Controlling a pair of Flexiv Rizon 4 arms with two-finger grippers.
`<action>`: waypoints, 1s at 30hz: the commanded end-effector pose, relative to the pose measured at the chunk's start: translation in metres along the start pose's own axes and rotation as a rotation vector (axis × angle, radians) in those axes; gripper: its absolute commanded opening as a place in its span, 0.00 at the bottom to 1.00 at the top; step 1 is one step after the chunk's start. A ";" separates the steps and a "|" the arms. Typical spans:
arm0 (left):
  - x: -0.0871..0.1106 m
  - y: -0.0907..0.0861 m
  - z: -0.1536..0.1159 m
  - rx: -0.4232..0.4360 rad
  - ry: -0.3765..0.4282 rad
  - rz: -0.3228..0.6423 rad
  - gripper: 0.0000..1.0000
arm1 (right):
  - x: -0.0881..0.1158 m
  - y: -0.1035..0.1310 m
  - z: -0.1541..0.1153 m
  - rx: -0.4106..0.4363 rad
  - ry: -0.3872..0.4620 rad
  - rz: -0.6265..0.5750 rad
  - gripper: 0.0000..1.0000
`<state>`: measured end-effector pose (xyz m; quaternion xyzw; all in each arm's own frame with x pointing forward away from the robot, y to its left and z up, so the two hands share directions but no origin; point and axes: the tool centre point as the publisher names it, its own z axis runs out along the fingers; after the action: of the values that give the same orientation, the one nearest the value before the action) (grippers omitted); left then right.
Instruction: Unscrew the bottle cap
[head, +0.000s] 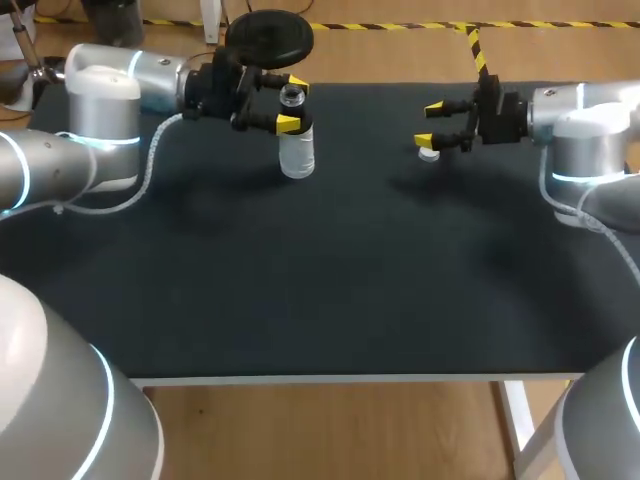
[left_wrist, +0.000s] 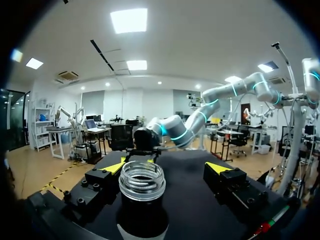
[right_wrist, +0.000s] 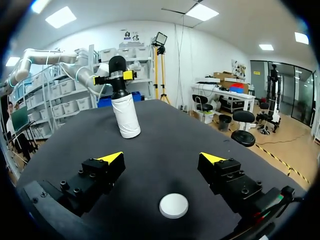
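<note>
A black mat covers the table (head: 330, 290), which has a white strip along its near edge.

The left arm (head: 100, 110) comes in level over the far left part of the mat. The left gripper (head: 293, 104) is turned sideways, its yellow-tipped fingers standing apart on either side of the neck of the clear plastic bottle (head: 297, 152). In the left wrist view there is a gap between the neck and one finger, so the pincer is released, not clamped. The bottle stands upright on the mat at the far side, left of centre, and its mouth (left_wrist: 142, 181) is uncovered. It carries a white wrap, and whether anything is printed on it can't be made out.

Well apart to its right, the white cap (head: 428, 153) lies flat on the mat. The right gripper (head: 430, 123) hangs just above it, fingers spread wide and clear of it. The right arm (head: 580, 125) reaches in from the far right edge.
</note>
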<state>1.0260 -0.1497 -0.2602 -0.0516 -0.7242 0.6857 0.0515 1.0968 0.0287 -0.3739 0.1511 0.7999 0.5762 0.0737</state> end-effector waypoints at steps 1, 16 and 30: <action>0.028 -0.010 -0.012 -0.015 -0.136 0.010 1.00 | 0.002 0.001 -0.001 0.002 -0.005 0.000 1.00; 0.016 -0.046 -0.046 -0.026 -0.245 0.127 1.00 | 0.002 0.001 -0.001 0.002 -0.005 0.000 1.00; 0.020 -0.065 -0.044 -0.045 -0.241 0.180 1.00 | 0.002 0.001 -0.001 0.002 -0.005 0.000 1.00</action>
<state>1.0174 -0.1078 -0.1957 -0.0372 -0.7317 0.6740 -0.0943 1.0954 0.0283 -0.3726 0.1522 0.7999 0.5757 0.0745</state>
